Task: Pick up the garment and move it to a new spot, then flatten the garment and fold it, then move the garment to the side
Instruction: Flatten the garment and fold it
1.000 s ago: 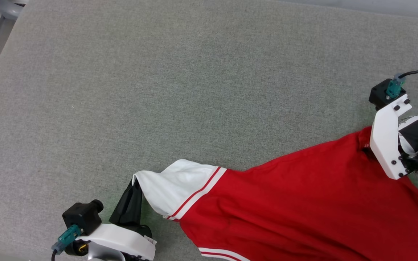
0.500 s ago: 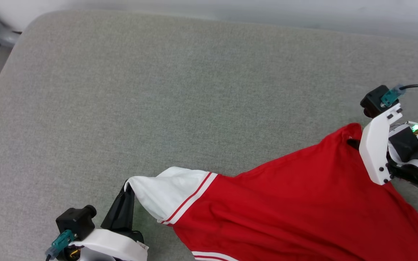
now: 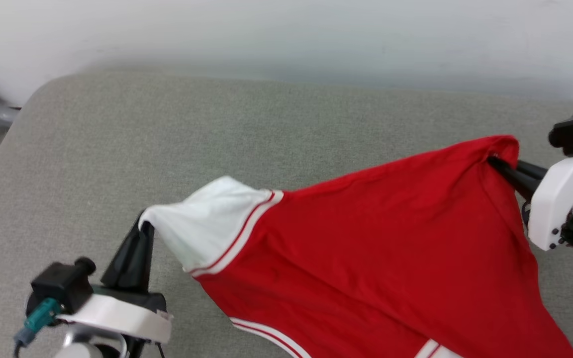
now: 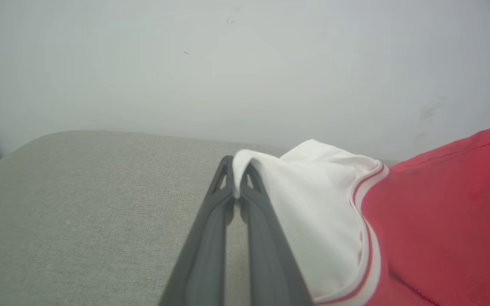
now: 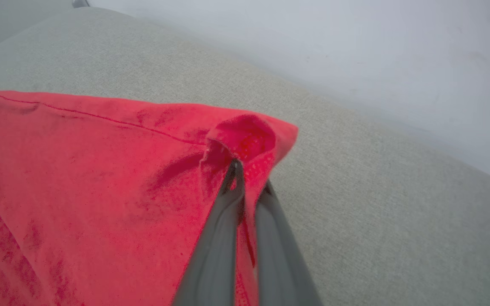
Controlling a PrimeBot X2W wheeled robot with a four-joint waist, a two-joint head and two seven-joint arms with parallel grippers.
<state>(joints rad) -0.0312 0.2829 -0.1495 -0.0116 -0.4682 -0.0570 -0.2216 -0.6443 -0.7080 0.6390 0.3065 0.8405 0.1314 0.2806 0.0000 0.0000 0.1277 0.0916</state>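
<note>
Both ends of the shirt (image 3: 366, 238) are pinched above the cushion (image 3: 117, 124), white sleeve (image 3: 202, 223) in the left pincer (image 3: 143, 227), red corner (image 3: 504, 145) in the right pincer (image 3: 491, 160); flattening and folding remain.

the garment (image 3: 366, 248) stretched over the padded surface (image 3: 207, 134), between the left gripper (image 3: 143, 228) at 8 o'clock, clamped on its sleeve (image 3: 202, 226) tip, and the right gripper (image 3: 491, 160) at 3 o'clock, clamped on a corner. the wall (image 3: 286, 35) stood behind, at 12 o'clock.

Grey fabric-covered cushion (image 3: 286, 124)
</note>
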